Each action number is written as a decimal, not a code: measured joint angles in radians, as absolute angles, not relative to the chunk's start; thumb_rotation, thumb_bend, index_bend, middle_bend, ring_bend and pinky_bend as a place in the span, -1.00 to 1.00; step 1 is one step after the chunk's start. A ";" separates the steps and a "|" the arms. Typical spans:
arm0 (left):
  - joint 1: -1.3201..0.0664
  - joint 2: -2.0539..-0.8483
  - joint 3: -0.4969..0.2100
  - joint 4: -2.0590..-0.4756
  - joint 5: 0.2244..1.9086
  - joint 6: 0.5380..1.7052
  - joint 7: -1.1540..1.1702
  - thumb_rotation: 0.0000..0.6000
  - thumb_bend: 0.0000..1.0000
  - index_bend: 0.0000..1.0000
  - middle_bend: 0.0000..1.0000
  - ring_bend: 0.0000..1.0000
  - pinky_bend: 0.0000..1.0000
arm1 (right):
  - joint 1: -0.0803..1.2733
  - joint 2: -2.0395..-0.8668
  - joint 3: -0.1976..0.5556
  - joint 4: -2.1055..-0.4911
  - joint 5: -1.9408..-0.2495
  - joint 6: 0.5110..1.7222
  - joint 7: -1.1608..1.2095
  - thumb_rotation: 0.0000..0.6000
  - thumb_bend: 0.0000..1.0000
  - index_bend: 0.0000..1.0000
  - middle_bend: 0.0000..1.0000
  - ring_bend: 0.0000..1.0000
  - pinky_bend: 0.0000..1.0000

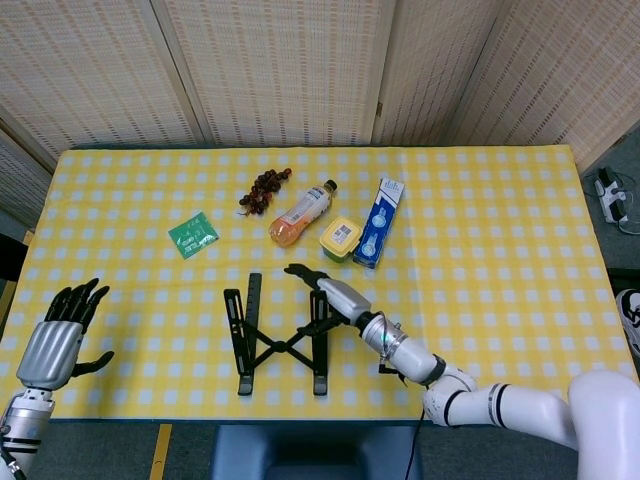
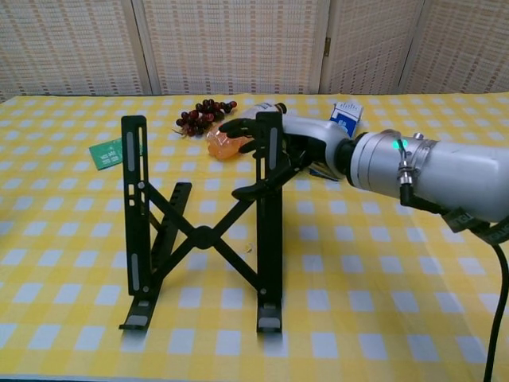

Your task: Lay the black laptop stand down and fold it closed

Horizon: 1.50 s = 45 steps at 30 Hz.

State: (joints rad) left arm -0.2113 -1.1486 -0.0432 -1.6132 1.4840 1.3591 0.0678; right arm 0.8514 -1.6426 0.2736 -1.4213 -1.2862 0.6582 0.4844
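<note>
The black laptop stand (image 1: 275, 345) (image 2: 199, 235) stands upright and unfolded near the table's front edge, its two rails joined by crossed struts. My right hand (image 1: 325, 290) (image 2: 294, 147) reaches in from the right and hooks over the top of the stand's right rail, with fingers laid over the rail's far side and the thumb curled under it. My left hand (image 1: 60, 335) hovers at the table's front left corner with its fingers spread, holding nothing, far from the stand. It shows only in the head view.
Behind the stand lie an orange drink bottle (image 1: 303, 213) (image 2: 219, 145), a yellow tub (image 1: 340, 238), a blue carton (image 1: 378, 222) (image 2: 346, 114), a bunch of dark grapes (image 1: 265, 190) (image 2: 203, 115) and a green packet (image 1: 193, 236) (image 2: 107, 153). The front table edge is just below the stand's feet.
</note>
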 measured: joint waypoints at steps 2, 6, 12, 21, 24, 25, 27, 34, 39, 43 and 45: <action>-0.214 -1.149 -0.043 -1.612 1.485 1.355 0.062 1.00 -0.57 -0.94 -0.98 -0.99 -1.00 | 0.849 -1.631 0.270 -1.439 -1.302 0.661 0.495 1.00 -0.45 -1.00 -0.96 -0.85 -1.00; -0.224 -1.148 -0.040 -1.612 1.486 1.331 0.040 1.00 -0.57 -0.94 -0.98 -0.98 -1.00 | 0.832 -1.597 0.244 -1.481 -1.363 0.677 0.552 1.00 -0.45 -1.00 -0.95 -0.84 -1.00; -0.259 -1.143 -0.022 -1.620 1.518 1.264 -0.077 1.00 -0.57 -0.96 -0.97 -0.98 -1.00 | 0.793 -1.539 0.161 -1.539 -1.508 0.748 0.668 1.00 -0.46 -1.00 -0.94 -0.83 -1.00; -0.351 -1.188 0.010 -1.631 1.574 1.124 -0.250 1.00 -0.57 -0.96 -0.95 -0.94 -1.00 | 0.758 -1.452 0.034 -1.619 -1.666 0.873 0.838 1.00 -0.46 -1.00 -0.94 -0.82 -1.00; -0.371 -1.225 0.012 -1.628 1.575 1.098 -0.257 1.00 -0.57 -0.93 -0.93 -0.92 -1.00 | 0.756 -1.431 0.009 -1.643 -1.688 0.894 0.876 1.00 -0.46 -1.00 -0.94 -0.82 -1.00; -0.377 -1.241 0.012 -1.626 1.572 1.091 -0.258 1.00 -0.57 -0.91 -0.92 -0.92 -1.00 | 0.756 -1.425 0.002 -1.649 -1.694 0.900 0.887 1.00 -0.46 -1.00 -0.94 -0.82 -1.00; -0.386 -1.265 0.008 -1.622 1.564 1.082 -0.258 1.00 -0.57 -0.90 -0.91 -0.91 -1.00 | 0.756 -1.412 -0.013 -1.661 -1.705 0.912 0.913 1.00 -0.46 -1.00 -0.94 -0.81 -1.00; -0.416 -1.347 -0.016 -1.602 1.526 1.063 -0.228 1.00 -0.57 -0.84 -0.87 -0.86 -1.00 | 0.767 -1.390 -0.049 -1.680 -1.725 0.936 0.977 1.00 -0.46 -1.00 -0.94 -0.79 -1.00; -0.432 -1.366 -0.006 -1.609 1.526 1.046 -0.211 1.00 -0.57 -0.85 -0.87 -0.86 -1.00 | 0.774 -1.389 -0.068 -1.685 -1.736 0.954 0.988 1.00 -0.46 -1.00 -0.94 -0.78 -1.00; -0.437 -1.365 0.012 -1.626 1.534 1.038 -0.215 1.00 -0.57 -0.85 -0.87 -0.86 -1.00 | 0.779 -1.388 -0.077 -1.692 -1.738 0.958 0.984 1.00 -0.46 -1.00 -0.94 -0.78 -1.00; -0.436 -1.365 0.019 -1.635 1.537 1.040 -0.223 1.00 -0.57 -0.82 -0.86 -0.85 -1.00 | 0.781 -1.387 -0.083 -1.697 -1.740 0.960 0.982 1.00 -0.46 -1.00 -0.94 -0.78 -1.00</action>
